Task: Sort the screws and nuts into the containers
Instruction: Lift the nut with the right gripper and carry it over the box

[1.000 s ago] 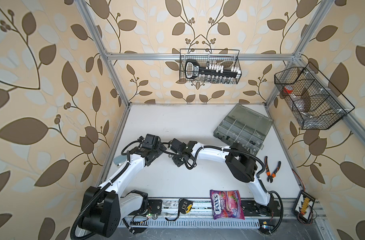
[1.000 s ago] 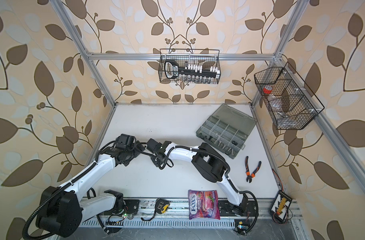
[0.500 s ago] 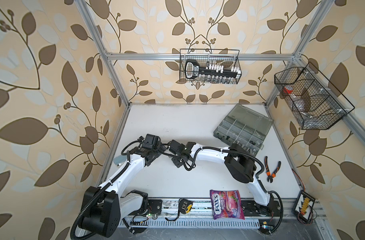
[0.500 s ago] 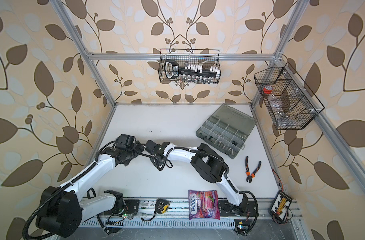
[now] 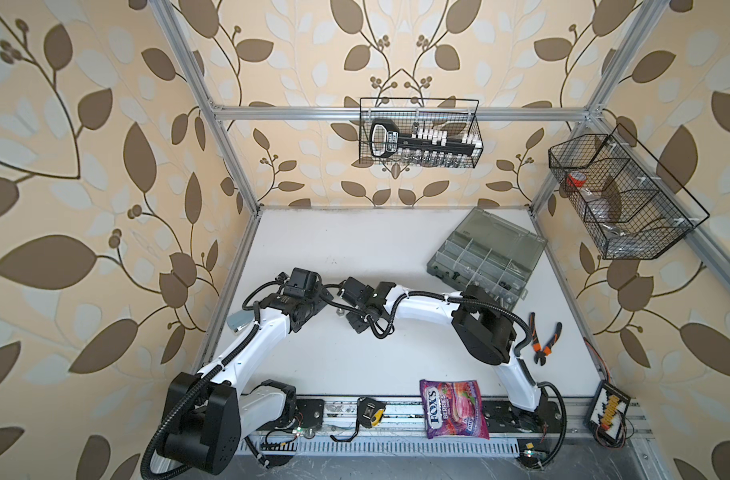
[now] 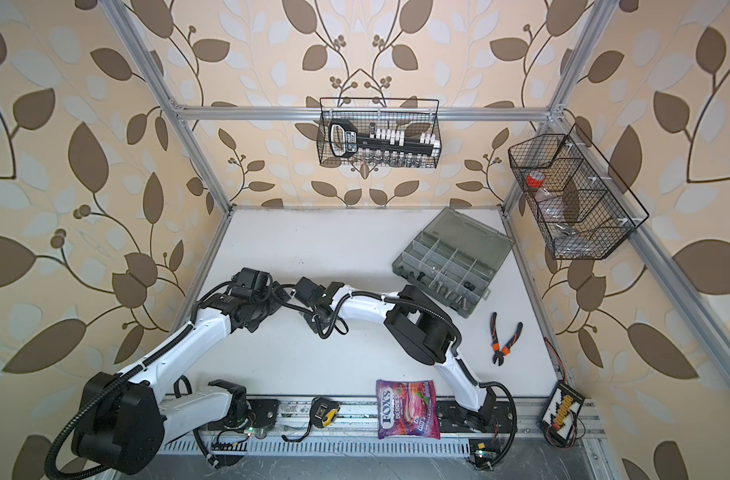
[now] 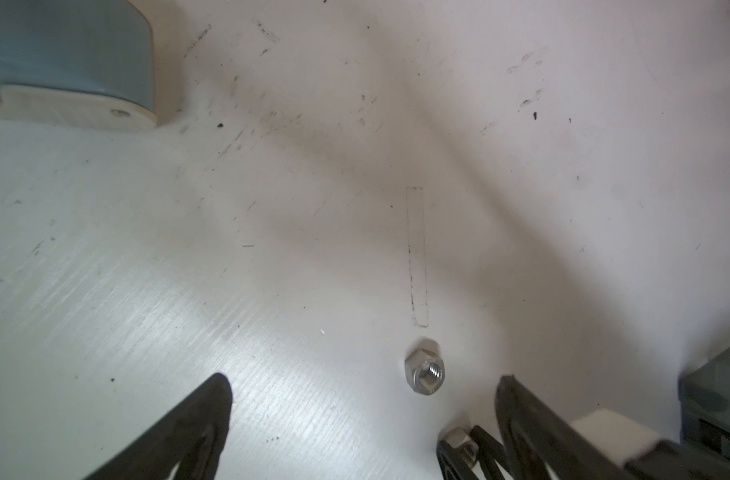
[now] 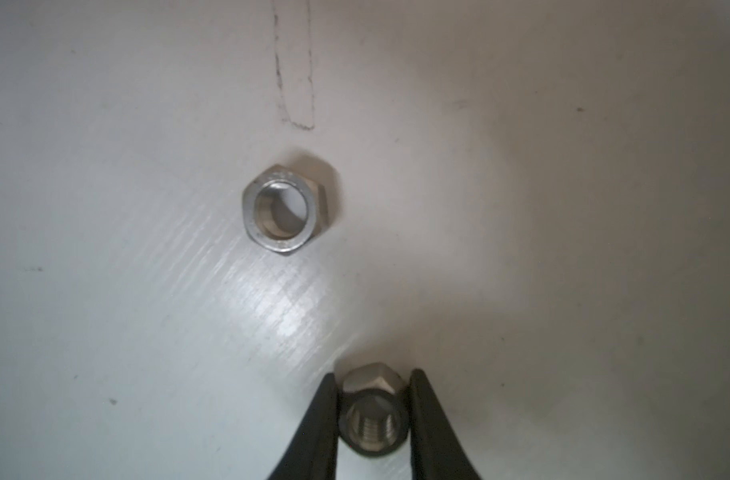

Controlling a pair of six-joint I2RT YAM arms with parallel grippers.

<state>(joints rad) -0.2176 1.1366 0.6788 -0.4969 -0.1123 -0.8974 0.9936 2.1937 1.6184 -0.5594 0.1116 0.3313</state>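
We see the right tool (image 8: pixel 373 376) pinching the held nut (image 8: pixel 373 428) down at the white surface (image 5: pixel 355 249), the loose nut (image 8: pixel 286 208) near it.
The open organizer box (image 5: pixel 492 249) sits at the surface's far right, well apart from both tools, with orange-handled pliers (image 5: pixel 542 338) nearer the front. The left tool (image 7: pixel 363 384) is spread wide, its fingers either side of the loose nut, not touching it; one finger stands just beside the right tool's fingers, crowding that side. The held nut is silver, squeezed on opposite flats, its threaded hole toward the wrist camera. The loose nut lies flat, apart from it.
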